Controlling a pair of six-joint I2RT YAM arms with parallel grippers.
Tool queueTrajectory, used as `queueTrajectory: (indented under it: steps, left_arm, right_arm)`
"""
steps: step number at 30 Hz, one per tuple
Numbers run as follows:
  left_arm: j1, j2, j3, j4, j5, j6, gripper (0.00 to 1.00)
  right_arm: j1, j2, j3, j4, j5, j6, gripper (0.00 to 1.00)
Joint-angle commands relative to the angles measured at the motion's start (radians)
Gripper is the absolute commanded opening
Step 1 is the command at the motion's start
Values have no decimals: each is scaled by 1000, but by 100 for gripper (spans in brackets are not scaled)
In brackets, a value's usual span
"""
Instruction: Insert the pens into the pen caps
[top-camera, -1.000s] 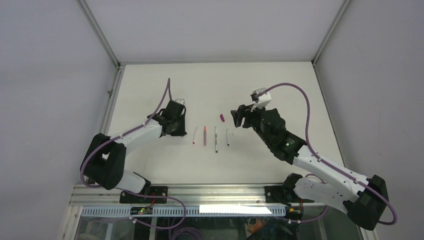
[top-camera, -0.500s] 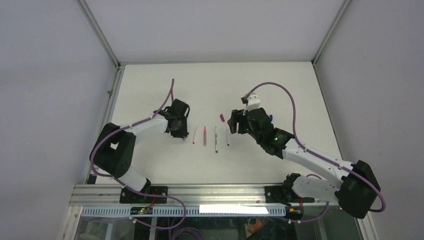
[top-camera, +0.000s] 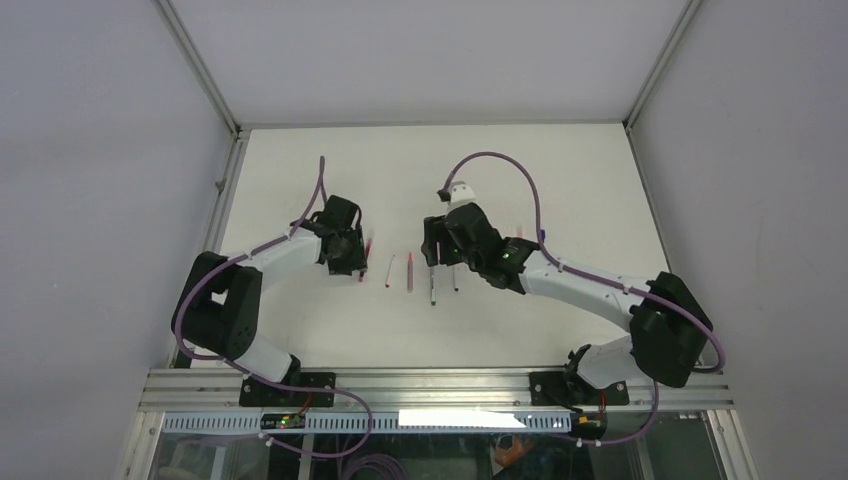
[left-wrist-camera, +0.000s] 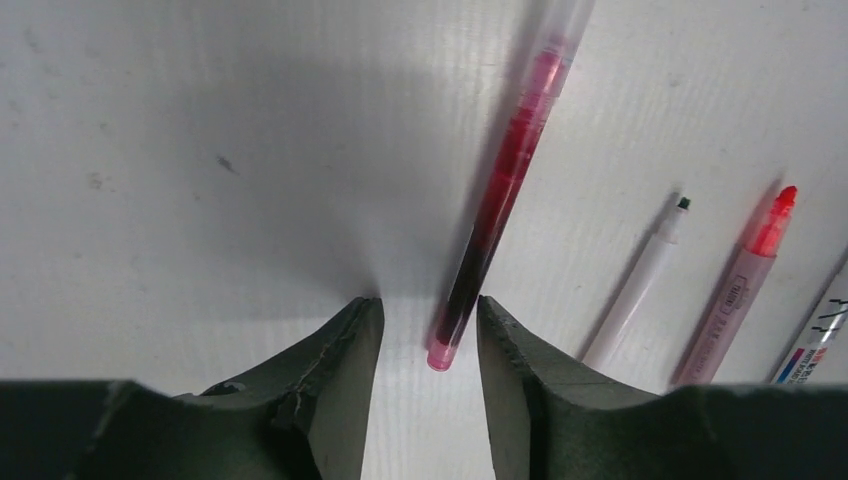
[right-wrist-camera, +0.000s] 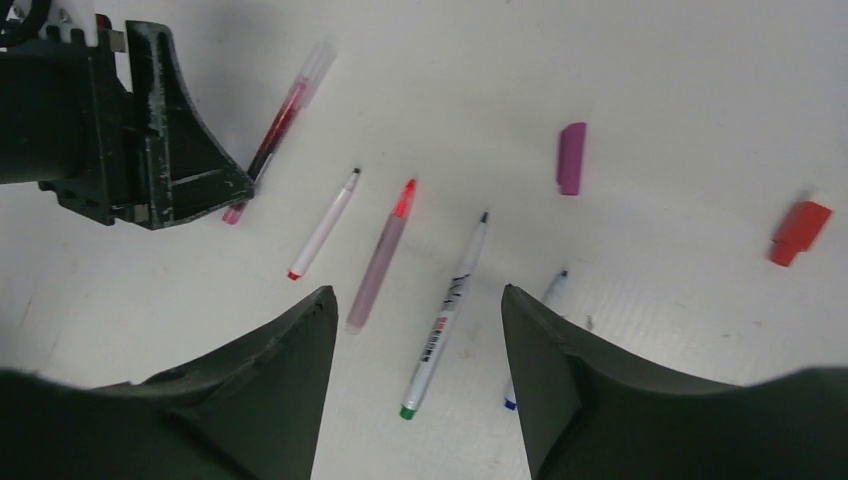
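From the top camera, the left gripper (top-camera: 352, 262) is seen low over the table (top-camera: 560, 160), just beside the dark red pen (top-camera: 368, 244). The right gripper (top-camera: 436, 258) is poised over the far ends of the other pens (top-camera: 410, 272), which are laid in a row between the two arms. In the left wrist view, the left gripper's jaws are seen parted. The near end of the dark red pen lies flat on the table between the fingertips, touched by neither, so nothing is gripped. The white pen (left-wrist-camera: 640, 272) and the pink pen (left-wrist-camera: 738, 290) are seen to its right. In the right wrist view, the right gripper's jaws are spread wide and empty above the pink pen and the green-ended pen (right-wrist-camera: 445, 315). The magenta cap (right-wrist-camera: 571, 158) and the red cap (right-wrist-camera: 800, 232) are seen lying beyond the pen tips, well apart from each other and fitted on no pen.
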Motion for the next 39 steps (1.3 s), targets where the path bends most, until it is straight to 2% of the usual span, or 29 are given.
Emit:
queueTrajectory:
  steps: [1, 4, 14, 17, 27, 39]
  left_arm:
    - [29, -36, -34, -83, -39, -21, 44]
    - [28, -97, -42, -63, -6, -24, 47]
    - [29, -339, -98, 12, 63, -36, 51]
    - [28, -384, -108, 16, 63, -36, 51]
    - [29, -445, -153, 59, 141, -41, 51]
    - [28, -461, -158, 64, 151, -42, 51]
  right_arm:
    - [40, 92, 126, -29, -2, 69, 62]
    - [44, 182, 212, -93, -1, 125, 52]
    - [50, 449, 493, -320, 47, 158, 47]
    - [56, 511, 569, -378, 79, 173, 41]
    - [75, 630, 662, -461, 101, 202, 30]
    - [87, 695, 682, -468, 106, 214, 29]
